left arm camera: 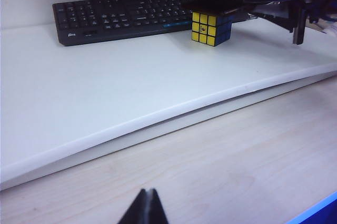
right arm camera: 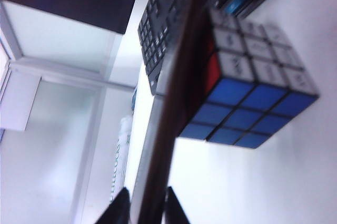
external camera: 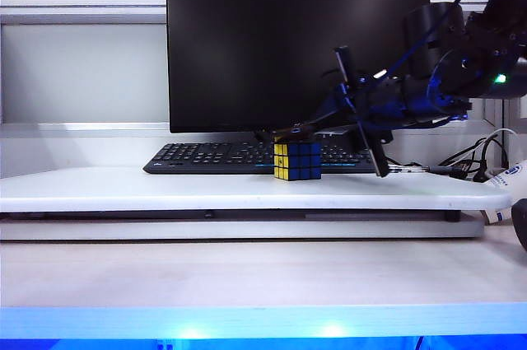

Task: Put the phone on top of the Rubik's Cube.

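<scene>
Phone [external camera: 306, 126] resting on Rubik's Cube [external camera: 297, 161]; right end effector [external camera: 329, 117] beside.

Glossy stickered cube [external camera: 297, 160], matt white shelf [external camera: 206, 191], pale woodgrain desk [external camera: 247, 272]

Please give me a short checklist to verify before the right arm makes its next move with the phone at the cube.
1. Thin black flat phone lies across the top of the small blue-and-yellow Rubik's Cube: ok.
2. Phone lies level: not ok, in the exterior view it slopes up toward the right end effector.
3. Right end effector fully released the phone: cannot tell, its fingers stand close beside the phone's edge.
4. Cube rests flat on the white raised board, before the black keyboard: ok.
5. Left end effector is far from the cube: ok.
</scene>
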`<state>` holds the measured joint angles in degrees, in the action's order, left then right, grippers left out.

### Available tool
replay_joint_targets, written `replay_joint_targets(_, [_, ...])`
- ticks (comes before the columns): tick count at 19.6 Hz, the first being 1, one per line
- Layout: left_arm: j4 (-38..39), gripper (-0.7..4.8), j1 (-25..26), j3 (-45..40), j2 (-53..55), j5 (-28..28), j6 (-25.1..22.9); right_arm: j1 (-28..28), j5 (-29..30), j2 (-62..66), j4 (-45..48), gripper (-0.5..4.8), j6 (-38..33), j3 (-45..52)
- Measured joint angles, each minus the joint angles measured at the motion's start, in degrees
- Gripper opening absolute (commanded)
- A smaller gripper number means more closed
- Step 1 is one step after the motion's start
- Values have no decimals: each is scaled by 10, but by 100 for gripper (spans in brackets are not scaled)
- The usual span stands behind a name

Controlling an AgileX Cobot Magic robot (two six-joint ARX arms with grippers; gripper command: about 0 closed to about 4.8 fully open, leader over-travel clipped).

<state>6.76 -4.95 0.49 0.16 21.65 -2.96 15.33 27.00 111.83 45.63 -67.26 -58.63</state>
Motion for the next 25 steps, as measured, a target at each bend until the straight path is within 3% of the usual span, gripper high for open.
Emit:
replay_joint_targets(4, [0, -5, 0, 0, 0, 0, 0, -8, 0, 0, -2, 96, -3, 0])
replay_joint_targets(8, [0, -6, 0, 0, 0, 0, 0, -8, 0, 0, -2, 138, -3, 0])
replay_joint_targets(10, [0, -6, 0, 0, 0, -7, 0, -8, 0, 0, -6, 213, -3, 0])
replay_joint_targets(13, [0, -6, 0, 0, 0, -9, 0, -8, 0, 0, -11, 235, -4, 0])
replay_joint_targets(15, [0, -6, 0, 0, 0, -9, 0, -8, 0, 0, -13, 328, -4, 0])
replay_joint_targets(17, [0, -6, 0, 0, 0, -9, 0, -8, 0, 0, -14, 371, -4, 0])
replay_joint_targets(25, [0, -5, 0, 0, 0, -9, 0, -29, 2, 0, -15, 378, -4, 0])
